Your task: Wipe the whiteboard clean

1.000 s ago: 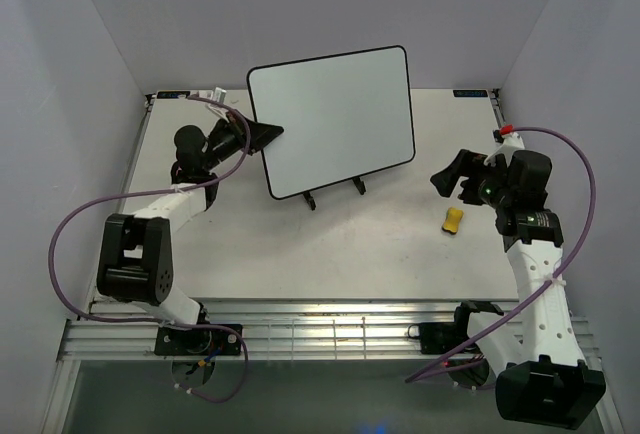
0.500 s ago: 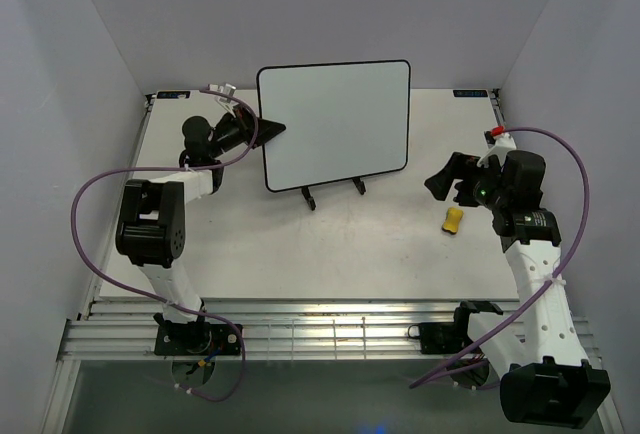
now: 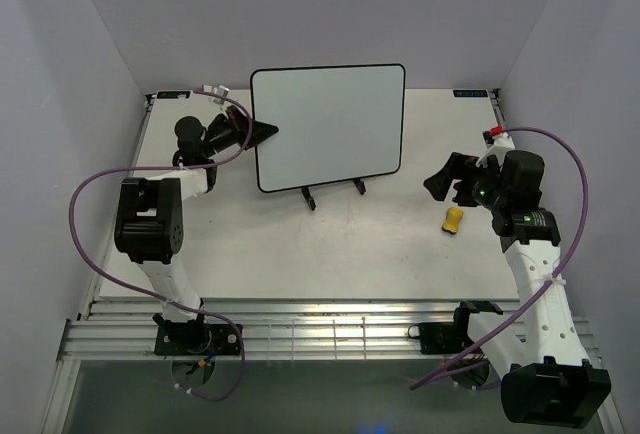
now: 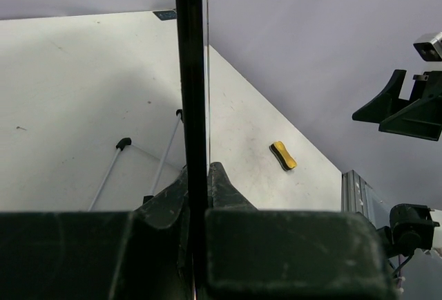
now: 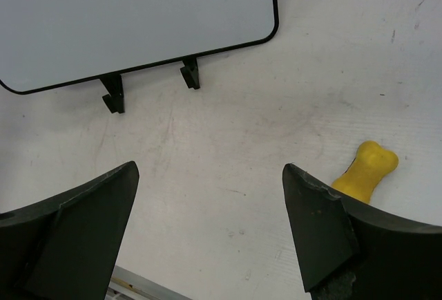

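The whiteboard stands upright on a wire easel at the table's middle back, its white face blank. My left gripper is shut on the board's left edge. In the left wrist view the board's black rim runs straight up between my closed fingers. My right gripper hangs open over the table at the right, empty. The board's lower part shows at the top of the right wrist view, far from the right gripper.
A small yellow eraser lies on the table just below the right gripper, also the eraser beside my right finger and the eraser in the left wrist view. The easel's black feet stick out under the board. Grey walls close three sides.
The left arm has swung the board from tilted to nearly square-on, shifting it slightly left. The right arm has barely moved.
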You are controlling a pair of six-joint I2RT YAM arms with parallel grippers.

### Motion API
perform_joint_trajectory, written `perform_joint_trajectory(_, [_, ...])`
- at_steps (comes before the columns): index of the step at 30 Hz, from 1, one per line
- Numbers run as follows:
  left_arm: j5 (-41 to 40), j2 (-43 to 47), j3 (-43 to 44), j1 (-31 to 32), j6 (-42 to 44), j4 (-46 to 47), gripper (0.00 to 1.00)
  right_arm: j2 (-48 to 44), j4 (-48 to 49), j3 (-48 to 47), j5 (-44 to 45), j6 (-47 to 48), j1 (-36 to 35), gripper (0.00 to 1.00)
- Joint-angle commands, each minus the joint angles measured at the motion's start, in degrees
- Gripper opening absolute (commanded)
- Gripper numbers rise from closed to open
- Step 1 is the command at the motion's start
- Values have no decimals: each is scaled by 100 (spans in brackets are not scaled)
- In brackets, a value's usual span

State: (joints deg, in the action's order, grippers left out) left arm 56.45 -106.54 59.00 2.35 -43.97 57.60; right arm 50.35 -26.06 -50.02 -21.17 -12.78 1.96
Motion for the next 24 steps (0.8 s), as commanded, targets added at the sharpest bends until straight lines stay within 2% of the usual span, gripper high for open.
perform_joint_trajectory(1, [-46, 248, 200, -112, 160, 673, 0, -51, 93, -122, -72, 126, -46, 90])
perform_joint_trajectory(8, [16, 134, -73, -217, 661, 892, 0, -60, 102, -122, -116, 153, -90, 90])
perform_joint_trajectory(12, [-11, -129, -406, -516, 617, 1795, 0, -51, 84, -157, -107, 170, -143, 90])
perform_joint_trajectory(15, [-2, -244, -512, -578, 609, 2122, 0, -69, 84, -157, -81, 170, -178, 90])
perform_joint_trajectory(24, [-335, -385, -1048, -578, 1012, 2202, 0, -60, 119, -157, -80, 179, -380, 90])
